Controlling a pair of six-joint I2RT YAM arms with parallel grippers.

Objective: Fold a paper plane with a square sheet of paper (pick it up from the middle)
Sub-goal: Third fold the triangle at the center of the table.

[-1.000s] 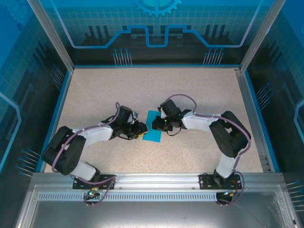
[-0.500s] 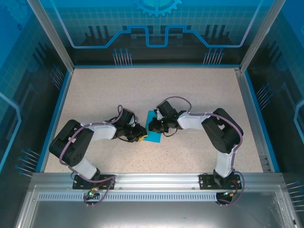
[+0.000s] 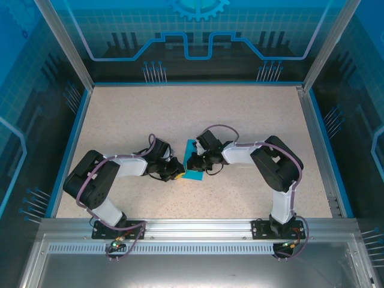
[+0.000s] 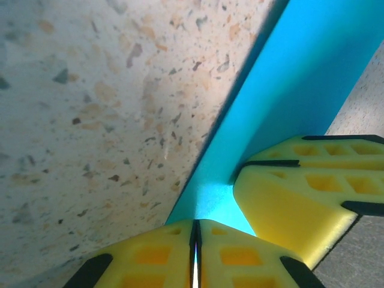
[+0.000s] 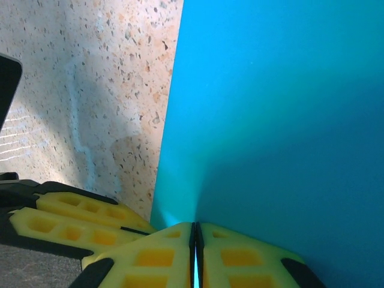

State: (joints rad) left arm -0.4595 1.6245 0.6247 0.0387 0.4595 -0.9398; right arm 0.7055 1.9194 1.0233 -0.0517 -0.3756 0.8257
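On the table, the paper looks teal, perhaps folded.

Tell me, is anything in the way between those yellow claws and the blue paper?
Nothing visible: the left gripper and the right gripper each pinch the thin teal-blue square sheet of paper directly.

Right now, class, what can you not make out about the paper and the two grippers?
Top view: the left gripper and right gripper cover the middle of the paper; creases too small to tell.
Left wrist view: the paper runs off the top edge.
Right wrist view: the paper runs off the top and right edges.
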